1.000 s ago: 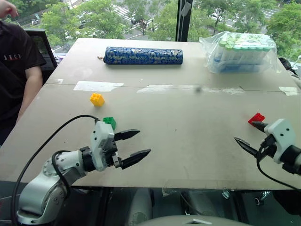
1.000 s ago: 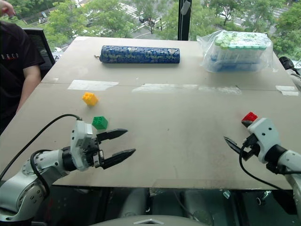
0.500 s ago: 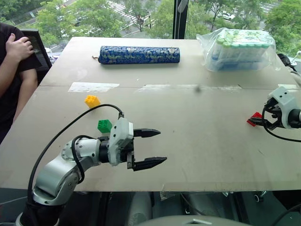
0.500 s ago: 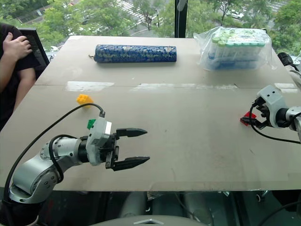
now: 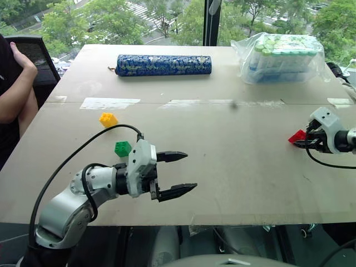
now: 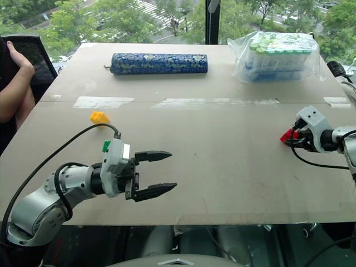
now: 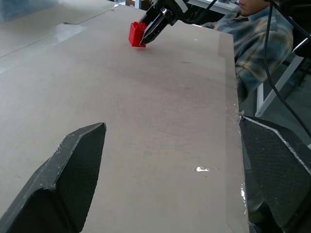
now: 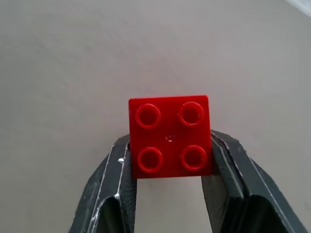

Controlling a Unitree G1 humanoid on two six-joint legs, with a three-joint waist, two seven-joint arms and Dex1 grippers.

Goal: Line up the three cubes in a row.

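Note:
The red cube is at the right side of the table, studs up, and my right gripper is shut on it, one finger on each side. It appears to rest on the table surface. The yellow cube lies on the left half of the table. The green cube sits a little nearer, just behind my left wrist. My left gripper hovers open over the near left part of the table, pointing right, with nothing between its fingers.
A long blue patterned cylinder lies at the far side, and a plastic bag of bottles stands at the far right. Pale tape strips cross the table's middle. A person's arm is at the left edge.
My right gripper moved forward to the red cube and shut on it. My left gripper stayed open and moved a little to the right. The person's arm has dropped.

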